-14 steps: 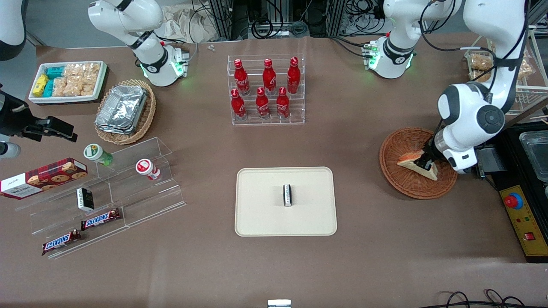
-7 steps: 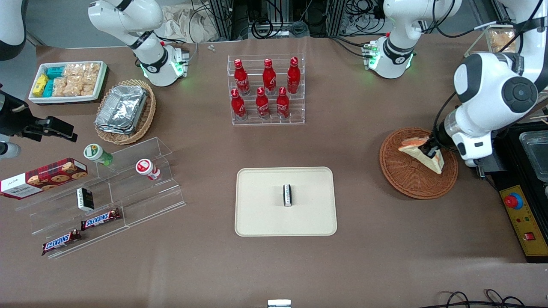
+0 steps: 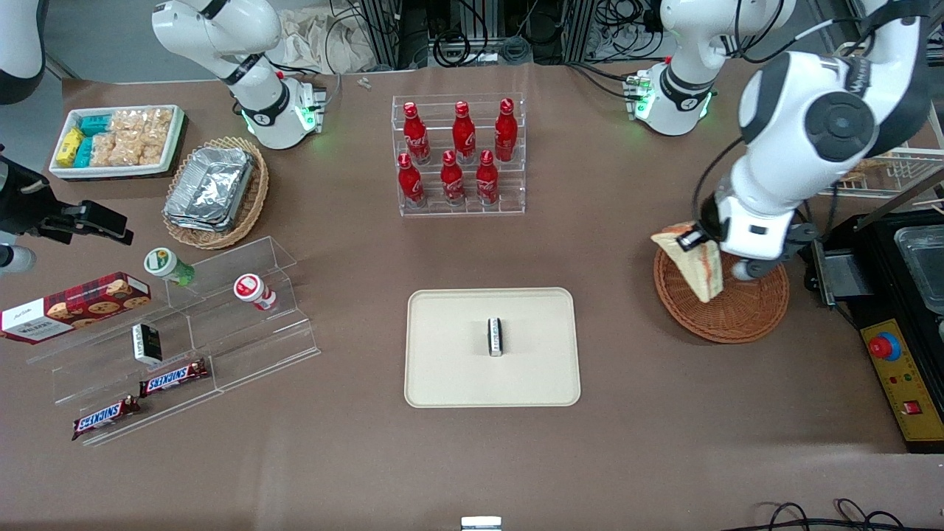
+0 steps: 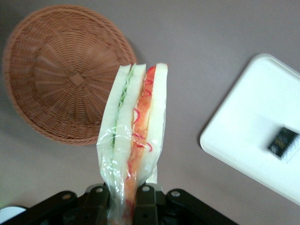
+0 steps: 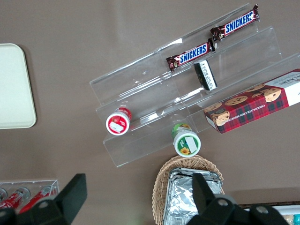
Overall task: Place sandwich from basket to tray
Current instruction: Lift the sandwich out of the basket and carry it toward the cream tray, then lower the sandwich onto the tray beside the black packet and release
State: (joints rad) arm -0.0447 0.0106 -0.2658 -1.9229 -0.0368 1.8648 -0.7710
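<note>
My left gripper (image 3: 692, 240) is shut on the sandwich (image 3: 699, 267), a plastic-wrapped wedge of pale bread with red-orange and green filling. It holds the sandwich in the air above the rim of the reddish-brown wicker basket (image 3: 745, 313), at the edge nearest the tray. In the left wrist view the sandwich (image 4: 133, 136) hangs between the gripper's (image 4: 123, 199) jaws, and the basket (image 4: 56, 70) below holds nothing. The cream tray (image 3: 450, 369) lies mid-table, toward the parked arm from the basket; it also shows in the left wrist view (image 4: 243, 140).
A small dark packet (image 3: 495, 337) lies in the middle of the tray. A clear rack of red bottles (image 3: 459, 156) stands farther from the front camera than the tray. A black box with a red button (image 3: 901, 369) sits beside the basket at the working arm's end.
My gripper has lifted the sandwich out of the basket and carried it up and toward the tray. The basket now holds nothing.
</note>
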